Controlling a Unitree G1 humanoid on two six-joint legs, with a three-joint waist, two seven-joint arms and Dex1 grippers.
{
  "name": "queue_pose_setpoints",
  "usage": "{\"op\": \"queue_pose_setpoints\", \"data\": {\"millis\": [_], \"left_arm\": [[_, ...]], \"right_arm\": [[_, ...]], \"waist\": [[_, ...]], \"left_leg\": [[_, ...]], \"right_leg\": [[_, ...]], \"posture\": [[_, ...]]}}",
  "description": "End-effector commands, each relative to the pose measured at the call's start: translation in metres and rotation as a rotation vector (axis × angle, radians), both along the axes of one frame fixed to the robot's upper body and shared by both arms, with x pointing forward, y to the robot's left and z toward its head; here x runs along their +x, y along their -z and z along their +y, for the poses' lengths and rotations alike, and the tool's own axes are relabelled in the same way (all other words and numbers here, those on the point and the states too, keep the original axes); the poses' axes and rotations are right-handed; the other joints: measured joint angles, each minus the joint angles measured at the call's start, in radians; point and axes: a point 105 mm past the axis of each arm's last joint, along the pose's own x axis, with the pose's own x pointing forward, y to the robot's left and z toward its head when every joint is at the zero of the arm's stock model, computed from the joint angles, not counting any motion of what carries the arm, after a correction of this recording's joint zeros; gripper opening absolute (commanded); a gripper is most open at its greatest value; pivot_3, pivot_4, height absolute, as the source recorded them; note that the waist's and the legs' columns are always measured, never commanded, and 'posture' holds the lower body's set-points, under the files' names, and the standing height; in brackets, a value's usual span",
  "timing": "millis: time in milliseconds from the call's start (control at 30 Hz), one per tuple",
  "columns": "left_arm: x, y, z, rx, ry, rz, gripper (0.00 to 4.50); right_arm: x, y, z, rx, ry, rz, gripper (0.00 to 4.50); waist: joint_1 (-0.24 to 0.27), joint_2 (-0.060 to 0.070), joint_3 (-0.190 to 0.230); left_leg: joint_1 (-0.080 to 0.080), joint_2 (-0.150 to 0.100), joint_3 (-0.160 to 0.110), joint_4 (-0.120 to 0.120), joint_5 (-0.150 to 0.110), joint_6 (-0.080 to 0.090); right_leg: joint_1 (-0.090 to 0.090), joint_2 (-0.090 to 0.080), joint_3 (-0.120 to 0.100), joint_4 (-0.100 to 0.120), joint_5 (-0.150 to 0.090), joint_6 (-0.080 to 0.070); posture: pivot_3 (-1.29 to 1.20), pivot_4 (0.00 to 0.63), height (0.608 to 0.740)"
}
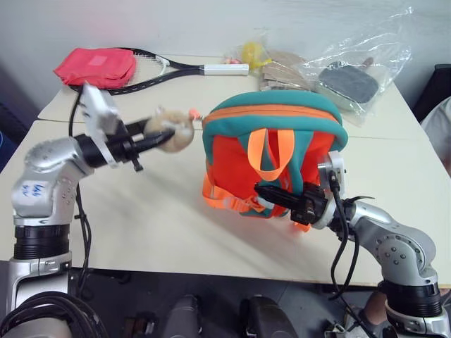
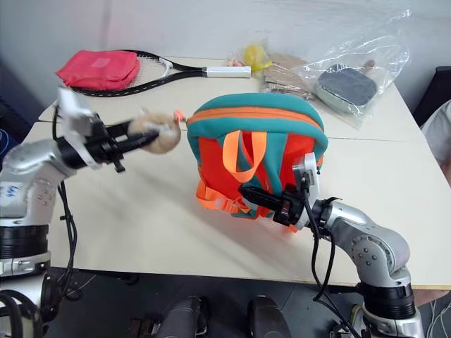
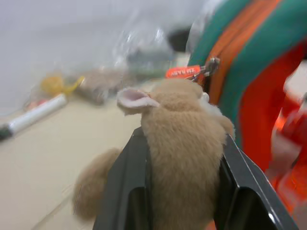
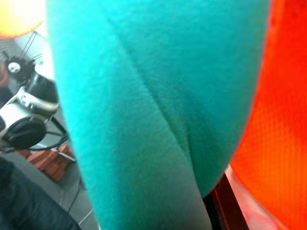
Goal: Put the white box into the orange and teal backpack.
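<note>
The orange and teal backpack [image 1: 275, 120] stands upright in the middle of the table, neon-orange straps facing me. Its tan plush hamster charm [image 1: 175, 130] hangs off the zip at the pack's left side. My left gripper [image 1: 158, 137] is shut on it, and in the left wrist view a black finger [image 3: 125, 191] presses on each side of the plush [image 3: 184, 143]. My right gripper [image 1: 271, 195] is low against the pack's front, shut on a fold of its teal padded strap [image 4: 144, 96]. The white box is out of view.
At the back of the table lie a flat red pouch [image 1: 95, 67], a racket with a white handle [image 1: 176, 68], a yellow item [image 1: 252, 53] and a clear plastic bag holding a dark paddle [image 1: 349, 81]. Bare tabletop [image 1: 141, 211] lies left of the pack.
</note>
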Motion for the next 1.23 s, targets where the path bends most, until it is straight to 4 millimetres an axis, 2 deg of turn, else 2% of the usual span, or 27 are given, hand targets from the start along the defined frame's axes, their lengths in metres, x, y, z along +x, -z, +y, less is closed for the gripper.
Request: {"op": "queue_pose_setpoints", "data": {"millis": [33, 167, 267, 300, 400, 433, 467, 533, 600, 733, 767, 833, 900, 967, 1067, 1133, 1233], "left_arm": [[0.014, 0.023, -0.017, 0.049, -0.041, 0.001, 1.32], [0.011, 0.063, -0.047, 0.073, 0.053, 0.153, 1.32], [-0.008, 0.094, -0.054, 0.199, 0.161, 0.227, 1.32], [-0.015, 0.096, -0.054, 0.201, 0.191, 0.234, 1.32], [-0.019, 0.091, -0.044, 0.121, 0.16, 0.25, 1.32], [-0.019, 0.087, -0.037, 0.106, 0.135, 0.234, 1.32], [-0.02, 0.08, -0.029, 0.073, 0.118, 0.214, 1.77], [-0.028, 0.068, -0.012, 0.034, 0.094, 0.213, 2.26], [-0.044, 0.063, 0.009, 0.078, 0.091, 0.217, 2.9], [-0.078, 0.057, 0.051, 0.144, 0.083, 0.229, 4.04], [-0.085, 0.06, 0.066, 0.145, 0.048, 0.243, 4.36], [-0.098, 0.067, 0.092, 0.144, -0.038, 0.269, 4.5], [-0.112, 0.077, 0.111, 0.174, -0.104, 0.287, 4.5], [-0.124, 0.082, 0.122, 0.193, -0.169, 0.277, 4.5], [-0.14, 0.093, 0.131, 0.184, -0.223, 0.306, 4.5], [-0.145, 0.1, 0.131, 0.197, -0.237, 0.314, 4.5], [-0.145, 0.099, 0.126, 0.165, -0.258, 0.297, 4.5]], "right_arm": [[-0.005, -0.008, -0.003, 0.026, 0.011, -0.04, 0.0], [-0.005, -0.006, -0.004, 0.03, 0.023, -0.039, 0.0], [-0.004, -0.006, -0.005, 0.033, 0.031, -0.055, 0.0], [-0.003, -0.006, -0.005, 0.039, 0.038, -0.065, 0.0], [0.002, -0.008, -0.01, 0.059, 0.067, -0.095, 0.0], [0.005, -0.009, -0.012, 0.055, 0.088, -0.118, 0.0], [0.005, -0.008, -0.014, 0.034, 0.084, -0.137, 0.34], [0.011, -0.008, -0.022, 0.011, 0.121, -0.167, 0.97], [0.013, -0.01, -0.039, -0.021, 0.177, -0.196, 1.66], [0.012, -0.009, -0.091, -0.192, 0.292, -0.262, 2.92], [0.009, -0.004, -0.11, -0.294, 0.307, -0.301, 3.26], [0.001, 0.007, -0.145, -0.475, 0.316, -0.334, 3.93], [0.0, 0.011, -0.183, -0.562, 0.395, -0.328, 4.44], [-0.004, 0.019, -0.212, -0.674, 0.415, -0.33, 4.44], [-0.008, 0.031, -0.232, -0.781, 0.399, -0.347, 4.44], [-0.003, 0.03, -0.233, -0.758, 0.417, -0.37, 4.44], [0.003, 0.037, -0.215, -0.767, 0.337, -0.413, 4.44]], "waist": [[0.006, 0.0, 0.0], [0.006, -0.001, 0.0], [-0.002, 0.0, -0.001], [-0.002, 0.0, -0.001], [-0.001, 0.001, -0.001], [-0.001, 0.001, -0.001], [-0.001, 0.001, -0.001], [-0.003, 0.001, -0.001], [-0.009, 0.001, -0.001], [-0.006, 0.002, 0.0], [-0.004, 0.002, 0.0], [0.001, 0.002, 0.0], [0.001, 0.002, 0.0], [-0.002, 0.002, -0.001], [-0.004, 0.002, -0.001], [-0.009, 0.004, -0.001], [-0.014, 0.004, -0.001]], "left_leg": [[-0.001, 0.0, 0.0, 0.001, -0.001, 0.001], [-0.001, -0.001, 0.0, 0.0, -0.001, 0.002], [-0.001, 0.0, 0.0, 0.0, -0.001, 0.001], [0.0, 0.0, 0.0, -0.001, 0.0, 0.001], [0.0, 0.0, 0.0, 0.0, 0.0, 0.0], [0.0, 0.0, 0.0, 0.0, 0.0, 0.001], [0.0, 0.0, 0.0, 0.0, -0.001, 0.001], [0.0, 0.0, 0.0, 0.0, -0.001, 0.002], [0.0, 0.0, 0.0, -0.001, -0.001, 0.002], [0.0, 0.0, 0.0, -0.004, -0.001, 0.001], [0.0, 0.0, 0.0, -0.003, -0.001, 0.001], [0.0, -0.001, 0.001, -0.003, -0.004, 0.007], [0.001, -0.001, 0.0, -0.003, -0.006, 0.009], [0.001, -0.001, 0.0, -0.002, -0.006, 0.009], [0.003, -0.001, 0.001, -0.002, -0.006, 0.009], [0.004, 0.0, 0.001, -0.003, -0.006, 0.008], [0.005, 0.0, 0.001, -0.004, -0.006, 0.008]], "right_leg": [[0.0, 0.0, 0.0, 0.0, 0.0, 0.0], [0.0, -0.001, 0.0, 0.0, 0.0, 0.0], [-0.001, 0.0, 0.0, 0.0, 0.0, 0.0], [-0.001, 0.0, 0.0, 0.0, 0.0, 0.0], [0.0, 0.0, 0.0, 0.0, 0.0, 0.0], [0.0, 0.0, 0.0, 0.0, 0.0, 0.0], [0.0, -0.001, 0.0, 0.0, 0.0, 0.0], [0.0, -0.001, 0.0, 0.0, 0.0, 0.0], [0.0, -0.001, 0.0, 0.0, 0.0, 0.0], [-0.001, -0.001, 0.0, -0.001, 0.0, 0.0], [-0.001, -0.001, 0.0, -0.002, 0.0, 0.0], [0.001, -0.002, 0.0, -0.004, 0.0, 0.0], [0.003, -0.003, -0.001, -0.006, 0.0, -0.001], [0.004, -0.003, -0.001, -0.007, 0.0, 0.0], [0.004, -0.003, -0.001, -0.007, 0.0, -0.001], [0.004, -0.002, -0.001, -0.007, 0.0, -0.001], [0.004, -0.002, 0.0, -0.005, 0.0, -0.001]], "posture": [[0.0, 0.15, 0.74], [0.0, 0.15, 0.74], [0.0, 0.15, 0.74], [0.0, 0.15, 0.74], [0.0, 0.15, 0.74], [0.0, 0.15, 0.74], [0.0, 0.15, 0.74], [0.0, 0.15, 0.74], [0.0, 0.15, 0.74], [0.0, 0.15, 0.74], [0.0, 0.15, 0.74], [0.0, 0.15, 0.74], [0.0, 0.15, 0.74], [0.0, 0.15, 0.74], [0.0, 0.15, 0.74], [0.0, 0.15, 0.74], [0.0, 0.15, 0.74]]}}
